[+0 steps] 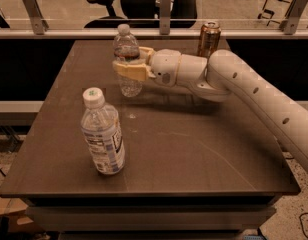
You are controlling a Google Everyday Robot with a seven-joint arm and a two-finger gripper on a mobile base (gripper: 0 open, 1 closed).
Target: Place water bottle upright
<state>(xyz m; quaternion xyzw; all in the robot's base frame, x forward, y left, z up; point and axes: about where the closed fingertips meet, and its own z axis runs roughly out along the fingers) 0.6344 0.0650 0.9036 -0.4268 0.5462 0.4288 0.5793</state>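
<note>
The water bottle (127, 59) stands upright toward the back of the dark table (194, 149), slim, clear and ribbed, with a red-and-dark band near its shoulder and a small pale cap. My gripper (130, 67) reaches in from the right, and its tan fingers (129, 72) are around the bottle's middle, opening. The bottle's base looks level with the tabletop; I cannot tell whether it touches.
A wider clear bottle (103, 133) with a white green-marked cap stands at the front left. A brown drink can (209, 39) stands at the back right, behind my arm (254, 99). A rail and an office chair lie beyond the table's far edge.
</note>
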